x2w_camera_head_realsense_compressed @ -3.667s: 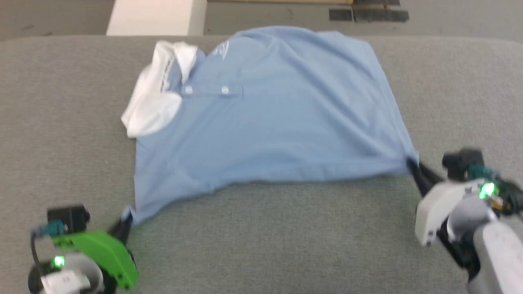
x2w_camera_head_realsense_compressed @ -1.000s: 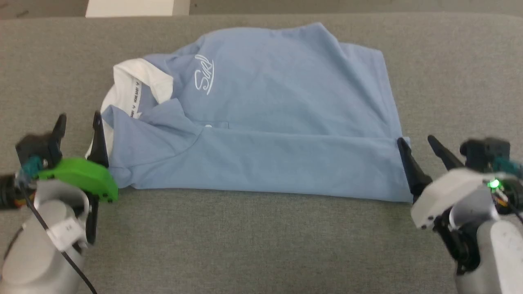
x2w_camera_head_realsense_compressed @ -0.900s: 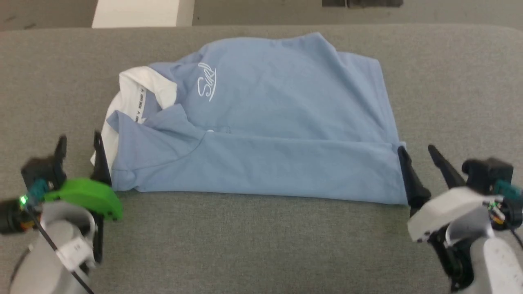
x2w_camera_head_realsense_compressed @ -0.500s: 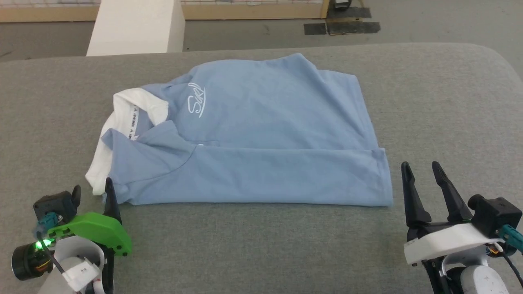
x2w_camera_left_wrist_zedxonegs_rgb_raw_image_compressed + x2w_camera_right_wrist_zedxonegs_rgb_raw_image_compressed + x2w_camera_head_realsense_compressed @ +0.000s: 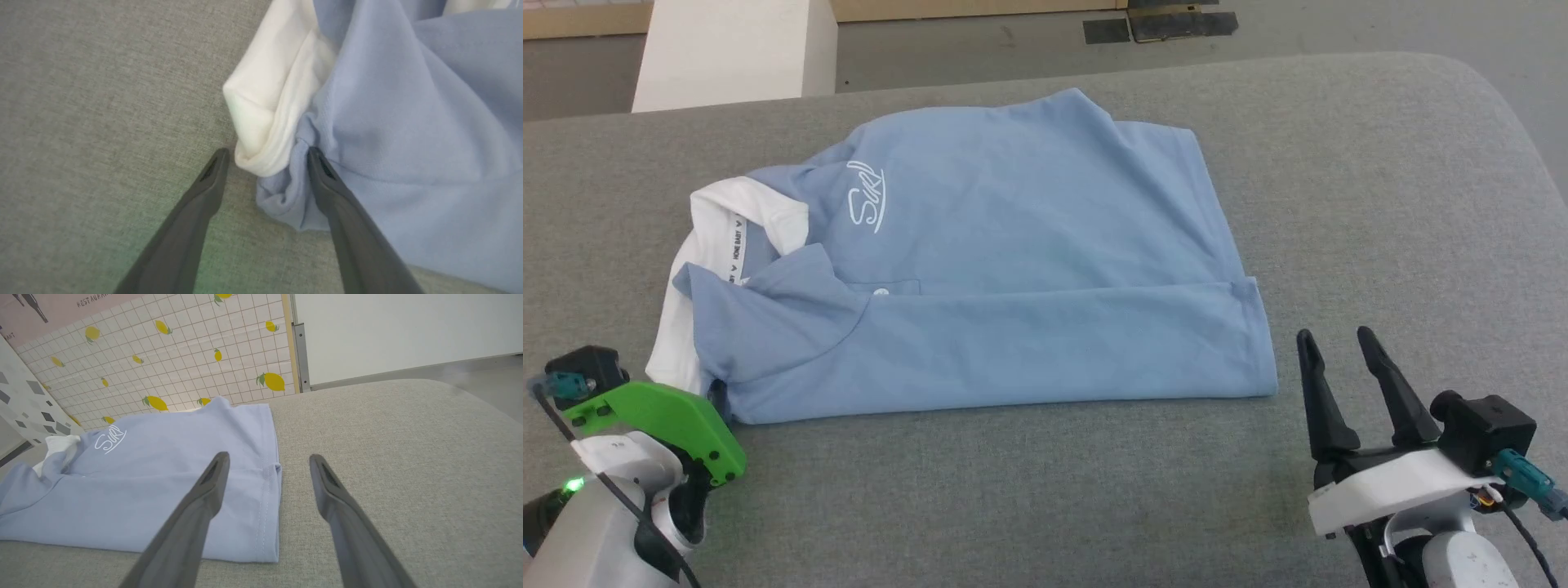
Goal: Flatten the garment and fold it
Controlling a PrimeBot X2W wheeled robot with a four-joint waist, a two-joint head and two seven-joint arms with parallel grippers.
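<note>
The garment (image 5: pixel 1013 269), a light blue polo with a white collar (image 5: pixel 727 220) at its left end, lies on the grey table (image 5: pixel 1045 506), its near part folded over itself into a long band. In the left wrist view my left gripper (image 5: pixel 266 152) stands open, its fingers straddling the collar tip (image 5: pixel 265 114) and the bunched blue corner (image 5: pixel 286 200). Its green housing (image 5: pixel 662 416) sits at the garment's near left corner. My right gripper (image 5: pixel 1335 341) is open and empty, just right of the hem corner (image 5: pixel 269 514), not touching the cloth.
The table's far edge runs just behind the garment, and its right end curves away. A white pillar (image 5: pixel 727 49) and dark floor patches (image 5: pixel 1160 24) lie beyond. A lemon-patterned wall (image 5: pixel 184 347) shows in the right wrist view.
Both grippers, earlier shut on the near corners, have laid that edge over the shirt and let go. In the last second the left moved in around the near left corner, while the right stayed open beside the hem. The head camera shifted.
</note>
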